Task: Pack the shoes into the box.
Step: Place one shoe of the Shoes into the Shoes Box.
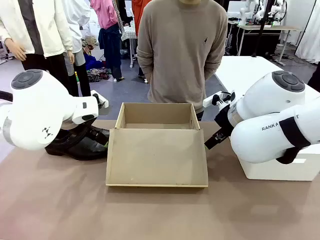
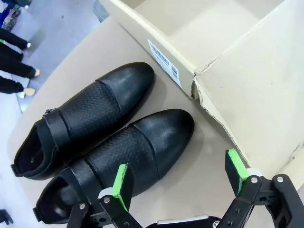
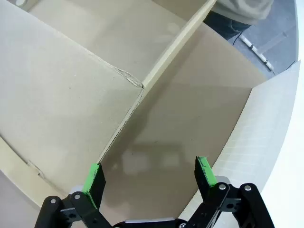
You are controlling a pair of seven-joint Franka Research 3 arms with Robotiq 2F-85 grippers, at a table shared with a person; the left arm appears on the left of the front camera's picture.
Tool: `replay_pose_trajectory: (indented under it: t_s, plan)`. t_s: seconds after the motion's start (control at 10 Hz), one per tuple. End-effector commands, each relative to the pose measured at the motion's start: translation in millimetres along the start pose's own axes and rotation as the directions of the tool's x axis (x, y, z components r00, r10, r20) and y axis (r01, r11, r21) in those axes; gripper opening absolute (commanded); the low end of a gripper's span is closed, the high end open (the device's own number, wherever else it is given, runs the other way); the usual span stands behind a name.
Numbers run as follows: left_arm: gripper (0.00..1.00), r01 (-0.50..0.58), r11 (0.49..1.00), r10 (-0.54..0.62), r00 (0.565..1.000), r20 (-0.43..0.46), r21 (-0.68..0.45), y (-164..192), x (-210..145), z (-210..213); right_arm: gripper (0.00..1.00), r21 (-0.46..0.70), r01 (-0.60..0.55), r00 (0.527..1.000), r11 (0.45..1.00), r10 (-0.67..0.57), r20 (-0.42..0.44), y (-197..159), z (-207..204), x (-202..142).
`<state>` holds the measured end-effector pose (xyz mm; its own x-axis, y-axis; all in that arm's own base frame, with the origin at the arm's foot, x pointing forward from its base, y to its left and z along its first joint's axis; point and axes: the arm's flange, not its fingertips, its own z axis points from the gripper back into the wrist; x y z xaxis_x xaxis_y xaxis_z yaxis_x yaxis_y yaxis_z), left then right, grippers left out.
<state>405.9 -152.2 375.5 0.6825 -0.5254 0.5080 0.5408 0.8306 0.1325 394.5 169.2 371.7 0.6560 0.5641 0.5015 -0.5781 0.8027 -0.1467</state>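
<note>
Box (image 1: 157, 116) sits open mid-table, lid flap down toward the robot for access; shoes (image 2: 107, 137) paired just left of it, unpacked; left gripper (image 2: 178, 179) spread wide over the nearer shoe, likely lining up a grasp; right gripper (image 3: 149, 173) wide and empty beside the box.

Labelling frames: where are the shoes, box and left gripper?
shoes (image 2: 137, 147), left wrist view, textured vamp of the nearer shoe.
box (image 1: 157, 157), front view, open lid flap.
left gripper (image 2: 178, 160), left wrist view, between its fingertips.

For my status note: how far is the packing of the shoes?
Done: the box stands open. In hand: nothing; the left gripper hovers open above the shoes, the right gripper open beside the box. Left: both shoes lie on the table, unpacked.
</note>
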Motion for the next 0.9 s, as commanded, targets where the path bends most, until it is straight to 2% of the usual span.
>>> replay_pose_trajectory:
  t_s: [0.0,0.8]
  plan:
    - [1.00,0.000,1.000,0.000,1.000,0.001,0.000,0.0,0.1,0.4,1.00,0.000,0.000,1.000,1.000,0.000,0.001,0.0,0.1,0.1]
    - [1.00,0.000,1.000,0.000,1.000,0.001,0.000,0.0,0.1,0.4,1.00,0.000,0.000,1.000,1.000,0.000,0.001,0.0,0.1,0.1]
